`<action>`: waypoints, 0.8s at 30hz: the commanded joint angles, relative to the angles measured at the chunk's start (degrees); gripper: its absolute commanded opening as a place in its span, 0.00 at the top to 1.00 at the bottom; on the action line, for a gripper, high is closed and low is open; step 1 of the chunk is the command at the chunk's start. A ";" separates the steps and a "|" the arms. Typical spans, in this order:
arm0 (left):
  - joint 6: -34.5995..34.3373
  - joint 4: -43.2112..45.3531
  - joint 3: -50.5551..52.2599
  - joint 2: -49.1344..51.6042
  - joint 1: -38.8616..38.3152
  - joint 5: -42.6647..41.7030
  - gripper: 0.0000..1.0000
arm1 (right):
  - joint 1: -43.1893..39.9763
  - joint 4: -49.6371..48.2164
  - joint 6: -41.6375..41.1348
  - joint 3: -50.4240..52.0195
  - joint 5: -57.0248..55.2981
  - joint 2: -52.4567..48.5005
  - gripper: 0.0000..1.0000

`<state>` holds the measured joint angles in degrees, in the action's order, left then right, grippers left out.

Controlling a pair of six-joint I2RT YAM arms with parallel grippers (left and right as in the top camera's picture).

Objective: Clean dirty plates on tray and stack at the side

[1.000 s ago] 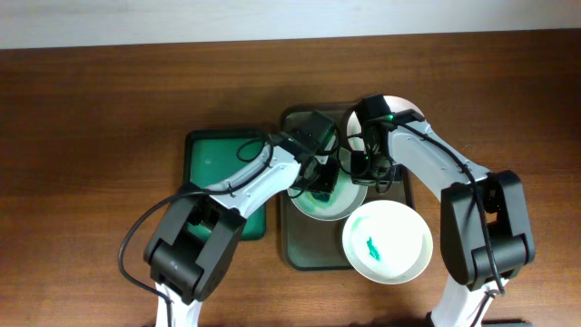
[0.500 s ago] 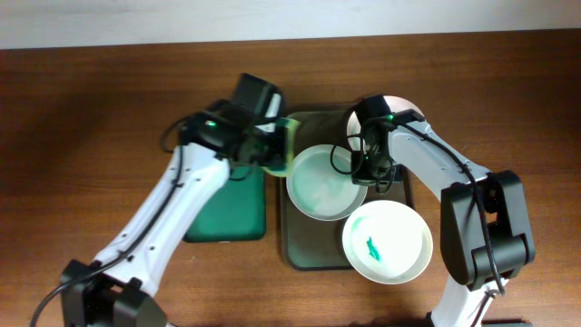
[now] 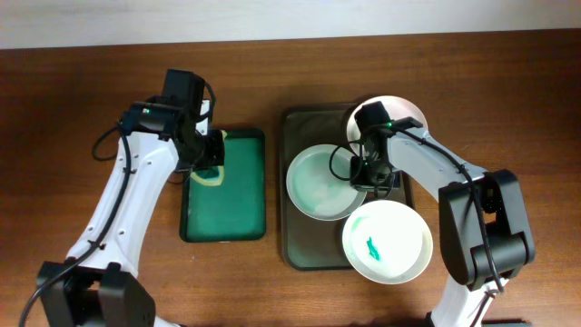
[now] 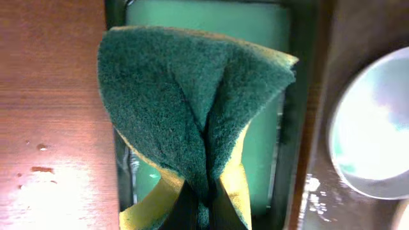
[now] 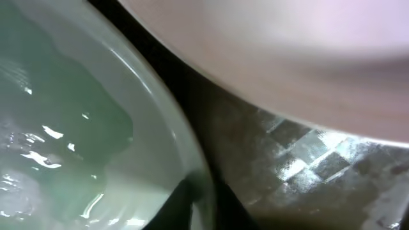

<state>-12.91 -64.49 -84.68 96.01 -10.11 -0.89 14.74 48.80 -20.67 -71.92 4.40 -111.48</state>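
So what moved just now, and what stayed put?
The left gripper, pinching the folded green-and-yellow sponge, swung left off the middle round white plate and now hangs over the small bright green tray. The right gripper stayed at that plate's rim. The other two white plates and the large dark grey-brown tray kept their places.

The left arm (image 3: 136,195) stretches up from the near left edge with its wrist turned inward, and its jaws are pinched tight on a folded sponge (image 4: 192,108). The right arm (image 3: 436,163) folds at the elbow and reaches inward, wrist tipped down. Its jaws flank the rim of a plate (image 3: 313,195); whether they grip it is unclear.
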 commanded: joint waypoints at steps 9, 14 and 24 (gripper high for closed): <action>1.05 -0.81 1.53 -0.13 0.15 4.37 1.00 | -0.20 10.40 0.92 -9.27 1.36 1.75 0.96; 1.05 -0.92 1.53 -0.13 0.17 4.37 1.00 | -0.20 16.28 2.40 -14.91 1.36 1.75 0.96; 1.03 -1.20 1.53 -0.13 0.17 6.78 1.00 | -0.13 20.63 5.40 -22.53 7.10 2.82 0.96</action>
<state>-12.80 -65.60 -83.35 96.01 -10.11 3.38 14.68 69.49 -16.75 -92.23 7.35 -110.61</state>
